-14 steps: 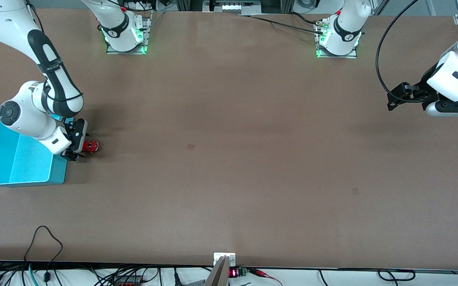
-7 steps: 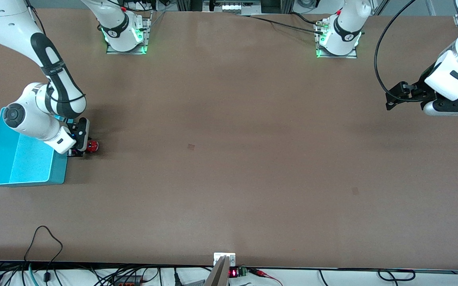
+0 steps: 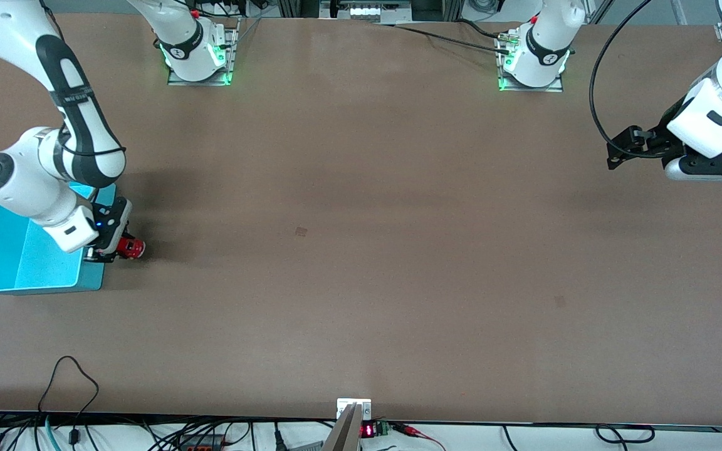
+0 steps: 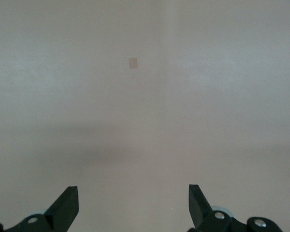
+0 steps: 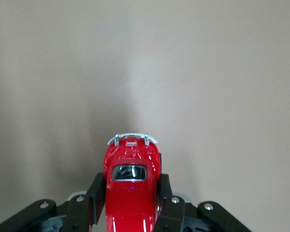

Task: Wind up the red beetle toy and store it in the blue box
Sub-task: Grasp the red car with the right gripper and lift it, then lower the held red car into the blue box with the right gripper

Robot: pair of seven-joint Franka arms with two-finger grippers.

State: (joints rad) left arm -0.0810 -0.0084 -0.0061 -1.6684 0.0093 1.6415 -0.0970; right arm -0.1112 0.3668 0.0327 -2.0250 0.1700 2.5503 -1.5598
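My right gripper (image 3: 116, 249) is shut on the red beetle toy (image 3: 130, 248), a tiny glossy red car, just beside the blue box (image 3: 29, 266) at the right arm's end of the table. In the right wrist view the car (image 5: 130, 186) sits between the two black fingers (image 5: 95, 193), its silvery bumper pointing away over bare table. The box is turquoise with a paler inside; my right arm covers part of it. My left gripper (image 3: 615, 156) is open and empty, waiting above the table at the left arm's end; its fingertips (image 4: 67, 200) stand wide apart over bare table.
A small darker square mark (image 3: 301, 231) lies mid-table, another (image 3: 559, 301) toward the left arm's end. Cables and a small device (image 3: 353, 410) line the table edge nearest the front camera.
My right gripper, holding the car, has shifted a little nearer the front camera and toward the box, with the wrist turning. The left arm has barely moved.
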